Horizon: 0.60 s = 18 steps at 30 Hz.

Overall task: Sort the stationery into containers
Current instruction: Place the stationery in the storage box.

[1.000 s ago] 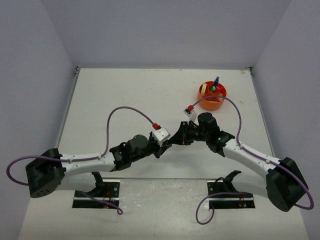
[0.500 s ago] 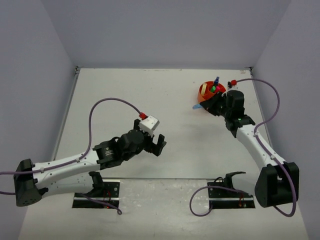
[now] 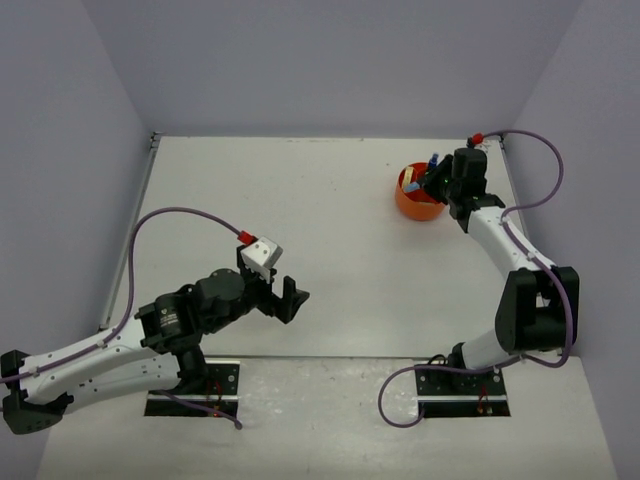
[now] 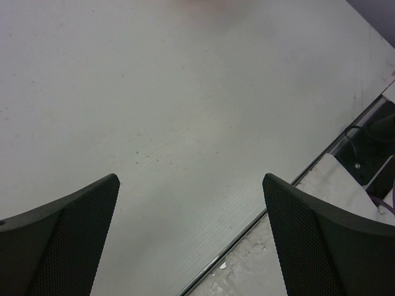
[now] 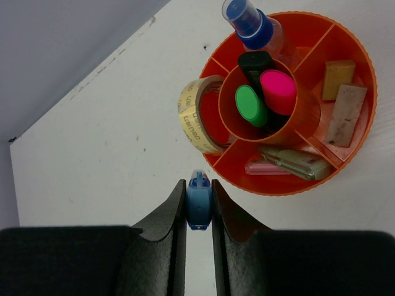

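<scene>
The round orange tub [image 5: 308, 187] with dividers stands at the far right of the table [image 3: 416, 209]. Its middle cup holds a green highlighter [image 5: 250, 106], a pink one [image 5: 278, 90] and a black-capped one. A clear bottle with a blue cap [image 5: 249, 21] stands in a rim compartment. A beige tape ring [image 5: 197, 117], beige erasers [image 5: 344, 98] and a pale green clip [image 5: 296, 161] lie in other compartments. My right gripper [image 5: 199, 185] is shut on a blue clip [image 5: 199, 211], just above and beside the tub's rim. My left gripper [image 3: 281, 298] hangs open and empty over the table's near edge.
The white table [image 3: 300, 200] is walled at the back and both sides. The table's front edge [image 4: 259, 222] and the grey base plate [image 4: 290, 265] show between the left fingers [image 4: 321, 240]. A purple cable [image 3: 535, 170] loops above the right arm.
The two grippers were together at mid-table. The left one opened and drew back to the near left. The right arm swung to the tub with the blue clip.
</scene>
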Motion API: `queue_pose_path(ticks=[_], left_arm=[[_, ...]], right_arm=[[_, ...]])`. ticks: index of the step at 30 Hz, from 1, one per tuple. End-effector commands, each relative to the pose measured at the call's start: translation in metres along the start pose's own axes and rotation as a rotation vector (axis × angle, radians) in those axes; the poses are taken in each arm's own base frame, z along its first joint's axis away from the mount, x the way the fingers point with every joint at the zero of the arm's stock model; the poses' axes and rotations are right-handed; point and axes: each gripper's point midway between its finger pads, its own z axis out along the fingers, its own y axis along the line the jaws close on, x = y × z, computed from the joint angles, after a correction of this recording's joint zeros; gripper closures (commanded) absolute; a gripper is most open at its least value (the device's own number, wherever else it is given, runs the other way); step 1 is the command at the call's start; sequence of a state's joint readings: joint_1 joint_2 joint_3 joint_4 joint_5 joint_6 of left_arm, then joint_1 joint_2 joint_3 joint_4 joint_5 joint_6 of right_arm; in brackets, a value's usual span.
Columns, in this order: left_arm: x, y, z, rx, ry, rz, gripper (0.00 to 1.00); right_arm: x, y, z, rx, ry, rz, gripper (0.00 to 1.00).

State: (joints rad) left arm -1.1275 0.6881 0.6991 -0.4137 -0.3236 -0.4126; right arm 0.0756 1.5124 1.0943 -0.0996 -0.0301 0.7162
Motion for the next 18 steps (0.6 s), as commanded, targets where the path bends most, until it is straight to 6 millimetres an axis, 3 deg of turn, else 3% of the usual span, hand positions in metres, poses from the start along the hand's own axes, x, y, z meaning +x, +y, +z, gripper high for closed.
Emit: queue_pose_path(ticks=[1, 8, 15, 17, 18], left_arm=[[0.016, -0.003, 0.004, 0.008, 0.061, 0.006, 0.0], [0.02, -0.002, 0.008, -0.003, 0.078, 0.01, 0.0], [0.018, -0.001, 0.007, -0.004, 0.067, 0.008, 0.0], [0.019, -0.001, 0.008, -0.005, 0.071, 0.007, 0.0], [0.02, 0.0, 0.008, -0.007, 0.072, 0.008, 0.0]], right_arm=[[-0.023, -0.003, 0.002, 0.035, -0.072, -0.028, 1.0], [-0.017, -0.021, 0.014, 0.089, -0.055, -0.041, 1.0], [-0.016, -0.023, 0.022, 0.103, -0.037, -0.048, 0.9], [-0.013, -0.022, 0.022, 0.099, -0.02, -0.05, 0.69], [-0.013, -0.021, 0.022, 0.097, -0.015, -0.05, 0.64]])
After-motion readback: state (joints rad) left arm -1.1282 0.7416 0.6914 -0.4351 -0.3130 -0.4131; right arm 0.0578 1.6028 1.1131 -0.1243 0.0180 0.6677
